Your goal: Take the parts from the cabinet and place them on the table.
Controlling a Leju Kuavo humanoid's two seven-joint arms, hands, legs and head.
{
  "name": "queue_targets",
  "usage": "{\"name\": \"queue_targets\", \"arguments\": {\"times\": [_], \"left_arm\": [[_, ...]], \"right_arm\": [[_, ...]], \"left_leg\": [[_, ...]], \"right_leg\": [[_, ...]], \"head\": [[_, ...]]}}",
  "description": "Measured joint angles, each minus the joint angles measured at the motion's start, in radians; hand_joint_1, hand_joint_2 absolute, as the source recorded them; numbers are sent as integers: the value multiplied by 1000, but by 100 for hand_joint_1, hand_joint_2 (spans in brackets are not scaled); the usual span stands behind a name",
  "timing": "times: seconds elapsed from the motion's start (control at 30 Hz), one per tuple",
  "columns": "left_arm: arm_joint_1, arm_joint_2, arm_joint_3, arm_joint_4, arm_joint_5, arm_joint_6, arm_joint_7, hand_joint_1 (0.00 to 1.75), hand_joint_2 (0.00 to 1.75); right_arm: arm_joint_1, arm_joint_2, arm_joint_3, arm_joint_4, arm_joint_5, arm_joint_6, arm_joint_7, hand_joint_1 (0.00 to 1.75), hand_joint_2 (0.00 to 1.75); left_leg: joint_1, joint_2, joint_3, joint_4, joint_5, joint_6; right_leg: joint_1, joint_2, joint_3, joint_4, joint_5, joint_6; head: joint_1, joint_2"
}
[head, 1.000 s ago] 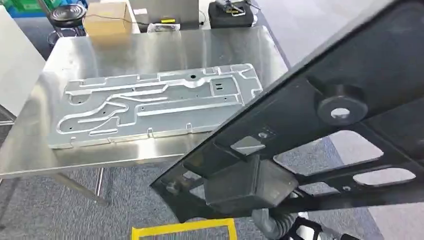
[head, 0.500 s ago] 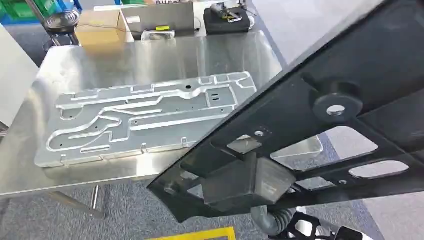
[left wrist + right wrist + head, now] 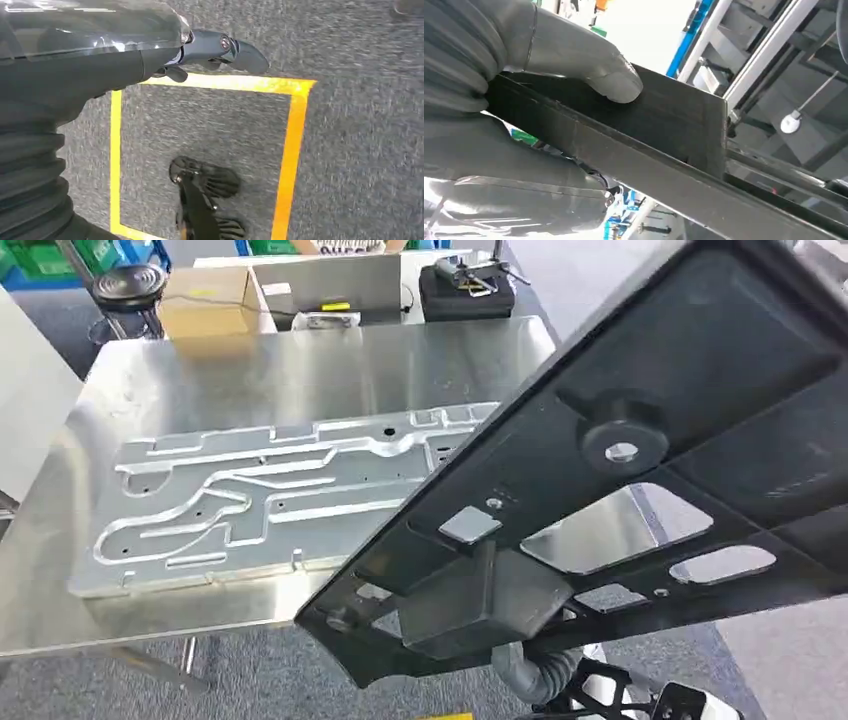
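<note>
Right robot hand (image 3: 574, 65) clamps the edge of a flat black panel (image 3: 640, 480), its thick grey thumb pressed on the matte face. Left robot hand (image 3: 220, 50) hangs over grey carpet and yellow floor tape (image 3: 292, 150), dark fingers loosely curled around nothing. Ribbed, with cut-out windows and a round boss, the panel tilts above the near corner of the brushed-steel counter (image 3: 250, 370). A machined aluminium plate (image 3: 260, 500) with winding grooves lies flat there. Beyond sits a cardboard box (image 3: 205, 300).
</note>
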Motion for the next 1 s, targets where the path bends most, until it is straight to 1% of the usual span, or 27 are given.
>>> {"name": "queue_targets", "arguments": {"times": [0.07,0.1,0.13,0.17,0.2,0.23,0.27,0.3,0.33,0.37,0.4,0.43,0.47,0.5,0.57,0.6,0.63,0.67,0.73,0.77,0.8,0.83,0.87,0.9,0.93,0.97,1.0], "left_arm": [[-1,0,0,0,0,0,0,0,175],[-3,0,0,0,0,0,0,0,175],[-4,0,0,0,0,0,-2,0,175],[-5,0,0,0,1,-1,-2,0,175],[-5,0,2,0,4,-1,-3,0,175],[-5,0,3,0,6,-2,-4,0,175],[-2,0,3,0,7,-3,-4,0,175],[-1,0,4,0,7,-3,-4,0,175],[-1,-1,4,0,8,-2,-3,0,175],[-2,-2,4,0,10,1,-3,0,175],[-4,-2,5,0,10,2,-3,0,175],[-6,-4,5,0,10,3,-3,0,175],[-9,-7,6,0,11,2,-3,0,175],[-16,-8,6,0,11,3,-2,0,175],[-17,-10,6,1,13,3,-1,0,175],[-18,-11,6,1,13,3,0,0,175],[-20,-15,6,1,13,4,3,0,175],[-20,-15,6,1,13,5,5,0,175],[-24,-15,6,1,13,10,10,0,175],[-26,-15,6,1,14,10,12,0,175],[-26,-15,6,1,14,11,12,0,175],[-25,-15,6,1,15,10,14,0,175],[-25,-16,6,1,15,10,15,0,175],[-25,-17,6,1,16,10,15,0,175],[-26,-18,6,1,16,10,13,0,175],[-25,-24,6,1,15,9,9,0,175],[-26,-24,6,1,14,8,5,0,175]], "right_arm": [[0,0,0,1,3,-3,0,175,175],[1,0,0,1,9,-7,0,175,175],[-1,0,-1,3,17,-17,0,175,175],[-6,0,-3,9,24,-32,0,175,175],[-14,0,-9,22,34,-50,0,175,175],[-25,0,-19,41,41,-65,0,175,175],[-44,-2,-33,71,48,-79,0,175,175],[-69,-2,-49,111,53,-91,0,175,175],[-109,-4,-70,170,67,-109,0,175,175],[-164,-5,-88,237,94,-133,0,175,175],[-229,-7,-105,313,126,-166,1,175,175],[-298,-9,-117,395,169,-213,1,175,175],[-377,-10,-124,486,219,-264,4,175,175],[-463,-10,-126,576,271,-317,12,175,175],[-633,-5,-122,763,368,-400,40,175,175],[-716,3,-116,861,411,-441,59,175,175],[-779,11,-106,938,447,-469,76,175,175],[-835,19,-94,999,477,-487,92,175,175],[-934,47,-64,1131,530,-517,123,175,175],[-963,59,-48,1188,543,-527,132,175,175],[-978,67,-41,1227,550,-531,137,175,175],[-990,77,-33,1261,554,-536,138,175,175],[-1002,84,-26,1288,561,-539,139,175,175],[-1015,89,-21,1310,581,-547,145,175,175],[-1036,94,-8,1337,613,-563,163,175,175],[-1054,98,7,1364,641,-580,180,175,175],[-1070,103,21,1384,664,-589,194,175,175]], "left_leg": [[0,4,8,-11,-5,-9],[-5,6,16,-13,-11,-16],[-2,5,15,10,-18,-18],[0,4,-17,74,-48,-21],[1,5,-60,148,-77,-24],[1,5,-111,231,-104,-27],[1,5,-155,291,-115,-29],[2,5,-180,307,-98,-30],[3,5,-179,271,-55,-30],[5,5,-158,195,6,-30],[6,7,-128,103,69,-30],[6,14,-110,32,102,-28],[0,15,-108,24,88,-24],[0,11,-111,27,89,-11],[-4,10,-118,26,89,-2],[0,9,-116,20,93,7],[3,8,-113,17,94,11],[4,7,-111,17,92,16],[3,7,-109,17,89,20],[3,6,-108,17,87,22],[3,3,-105,17,84,22],[3,-1,-99,17,81,21],[3,-4,-92,17,77,19],[2,-8,-85,17,73,17],[1,-11,-78,17,68,14],[-2,-12,-79,15,67,11],[-2,-14,-81,16,66,6]], "right_leg": [[2,6,2,-6,-7,-8],[-13,7,17,-24,-3,-12],[-11,6,31,-35,-5,-16],[-12,2,40,-37,-9,-23],[-11,1,44,-37,-14,-25],[-11,1,50,-36,-20,-27],[-11,2,54,-35,-24,-27],[-11,5,59,-34,-28,-27],[-11,8,65,-33,-33,-25],[-12,12,72,-30,-40,-23],[-12,14,78,-25,-47,-18],[-11,15,78,-20,-55,-13],[-3,19,72,-10,-58,-7],[-4,22,63,-9,-56,-2],[-7,20,58,-10,-56,6],[-7,19,59,-9,-60,14],[-11,14,56,6,-70,19],[-10,10,35,46,-92,22],[-13,7,-55,211,-161,28],[-14,5,-103,290,-180,30],[-14,5,-127,318,-174,30],[-14,4,-129,298,-141,28],[-14,4,-107,234,-89,24],[-13,4,-74,147,-31,17],[-10,4,-36,46,25,7],[-3,5,-22,24,14,1],[0,5,-16,-2,16,-1]], "head": [[0,0],[0,0],[0,0],[0,0],[0,0],[0,0],[0,0],[0,0],[0,0],[0,0],[0,0],[0,0],[0,0],[0,0],[0,0],[0,0],[0,0],[0,0],[0,0],[0,0],[0,0],[0,0],[0,0],[0,0],[0,0],[0,0],[0,0]]}}
